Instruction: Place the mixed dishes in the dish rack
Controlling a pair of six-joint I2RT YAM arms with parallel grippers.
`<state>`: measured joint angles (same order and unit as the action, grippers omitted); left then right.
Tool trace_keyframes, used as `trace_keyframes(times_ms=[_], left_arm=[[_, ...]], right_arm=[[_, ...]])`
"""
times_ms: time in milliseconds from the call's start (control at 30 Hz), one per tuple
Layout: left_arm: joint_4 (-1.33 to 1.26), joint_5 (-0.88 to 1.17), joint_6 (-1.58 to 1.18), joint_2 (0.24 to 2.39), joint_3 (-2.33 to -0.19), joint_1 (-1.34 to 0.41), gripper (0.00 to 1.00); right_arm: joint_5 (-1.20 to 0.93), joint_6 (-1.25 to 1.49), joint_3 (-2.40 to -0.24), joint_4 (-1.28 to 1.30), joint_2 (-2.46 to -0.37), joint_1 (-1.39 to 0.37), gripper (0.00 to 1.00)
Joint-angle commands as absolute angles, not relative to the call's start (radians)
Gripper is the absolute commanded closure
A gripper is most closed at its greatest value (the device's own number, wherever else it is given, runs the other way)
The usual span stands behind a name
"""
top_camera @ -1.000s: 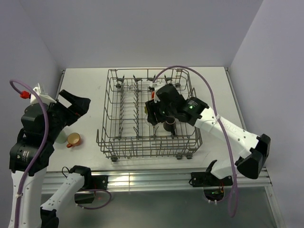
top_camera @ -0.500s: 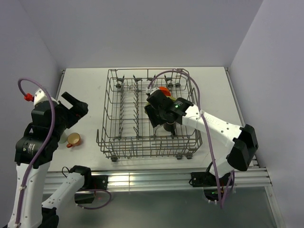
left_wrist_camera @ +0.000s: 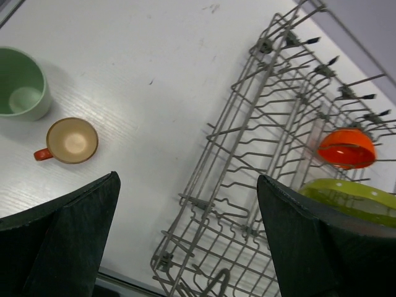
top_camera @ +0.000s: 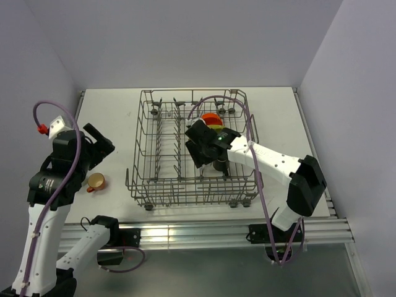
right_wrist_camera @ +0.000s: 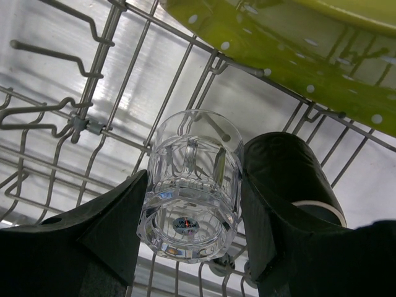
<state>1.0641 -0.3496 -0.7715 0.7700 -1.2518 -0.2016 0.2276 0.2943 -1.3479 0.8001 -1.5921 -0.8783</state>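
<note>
On the near left of the bench point(top_camera: 111, 111), outside the dish rack point(top_camera: 137, 162), the small orange handled cup point(left_wrist_camera: 71, 141) stands upright with its mouth up and nothing in it. The pale green cup point(left_wrist_camera: 18, 83) stands close by, not touching it, also upright and holding nothing. The left end effector point(left_wrist_camera: 187, 179) hangs above this part of the bench with its fingers spread wide, released and carrying nothing.

In the near right part of the rack, the right end effector point(right_wrist_camera: 193, 185) reaches down among the wires. It is grasping the clear glass point(right_wrist_camera: 192, 182), with one finger pressed to each side. The glass's thick end faces the wrist camera. From these views I cannot tell whether the glass already rests on the rack floor.

The dark brown mug point(right_wrist_camera: 288, 170) sits in the rack just beside the glass, on the glass's right in the wrist view. In the overhead view it shows just near of the end effector.

Farther back in the same right half, the yellow-green scalloped plate point(left_wrist_camera: 352, 201) is set on edge among the tines. Just beyond it, toward the far rim, the orange bowl point(top_camera: 210, 119) lies tipped on its side.
</note>
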Motion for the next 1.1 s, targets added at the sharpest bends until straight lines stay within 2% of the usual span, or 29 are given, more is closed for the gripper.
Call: trace_keyframes(times_ms=[0, 33, 133, 200, 267, 333, 433, 500, 567, 633, 900, 1067], left_arm=[[1.075, -0.405, -0.775, 0.808, -1.207, -0.198, 0.01], [1.080, -0.432, -0.779, 0.816, -1.184, -0.198, 0.01], [1.078, -0.463, -0.781, 0.845, -1.140, -0.190, 0.01], [1.065, -0.466, -0.781, 0.851, -1.120, -0.177, 0.01], [1.045, -0.451, -0.773, 0.856, -1.095, -0.161, 0.01], [1.043, -0.436, -0.762, 0.873, -1.086, -0.134, 0.01], [1.042, -0.419, -0.739, 0.907, -1.066, -0.088, 0.01], [1.025, -0.410, -0.723, 0.925, -1.051, -0.062, 0.01], [1.011, -0.410, -0.715, 0.940, -1.040, -0.051, 0.01], [1.023, -0.410, -0.738, 0.983, -1.067, -0.037, 0.01], [1.051, -0.488, -0.822, 1.057, -1.048, -0.015, 0.01], [1.000, -0.394, -0.827, 0.988, -1.006, -0.003, 0.01]], right_arm=[[0.247, 0.302, -1.353, 0.770, -1.612, -0.888, 0.92], [0.252, 0.304, -1.347, 0.769, -1.614, -0.887, 0.79], [0.253, 0.304, -1.332, 0.753, -1.608, -0.887, 0.59], [0.255, 0.304, -1.325, 0.739, -1.605, -0.887, 0.54], [0.249, 0.305, -1.313, 0.729, -1.600, -0.887, 0.47], [0.241, 0.305, -1.301, 0.713, -1.588, -0.888, 0.34], [0.230, 0.301, -1.284, 0.687, -1.560, -0.891, 0.23], [0.235, 0.299, -1.278, 0.674, -1.540, -0.896, 0.20], [0.241, 0.298, -1.272, 0.666, -1.513, -0.897, 0.08], [0.245, 0.293, -1.276, 0.666, -1.494, -0.899, 0.02], [0.258, 0.308, -1.270, 0.693, -1.415, -0.920, 0.00], [0.273, 0.322, -1.261, 0.713, -1.313, -0.937, 0.00]])
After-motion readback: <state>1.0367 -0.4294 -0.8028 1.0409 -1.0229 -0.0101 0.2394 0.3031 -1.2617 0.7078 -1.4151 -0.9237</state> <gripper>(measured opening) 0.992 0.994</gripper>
